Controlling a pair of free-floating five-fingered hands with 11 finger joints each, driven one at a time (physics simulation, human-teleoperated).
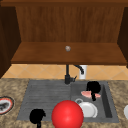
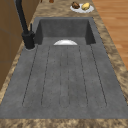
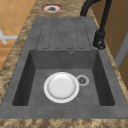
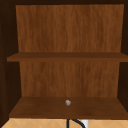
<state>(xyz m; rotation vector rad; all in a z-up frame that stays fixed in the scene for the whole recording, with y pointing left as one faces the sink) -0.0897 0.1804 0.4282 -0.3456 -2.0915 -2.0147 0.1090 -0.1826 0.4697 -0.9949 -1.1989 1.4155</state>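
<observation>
Front view: glossy red sphere

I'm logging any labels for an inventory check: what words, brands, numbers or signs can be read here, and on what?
None can be read. The white plate in the sink is plain. The red-rimmed plate on the counter has a dark, blurred centre that does not resolve into letters. The faucet and cabinet shelf carry no marks.

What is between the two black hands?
In the front view, a big red ball sits between the left hand and the right hand, with a white plate beside it in the sink.
</observation>
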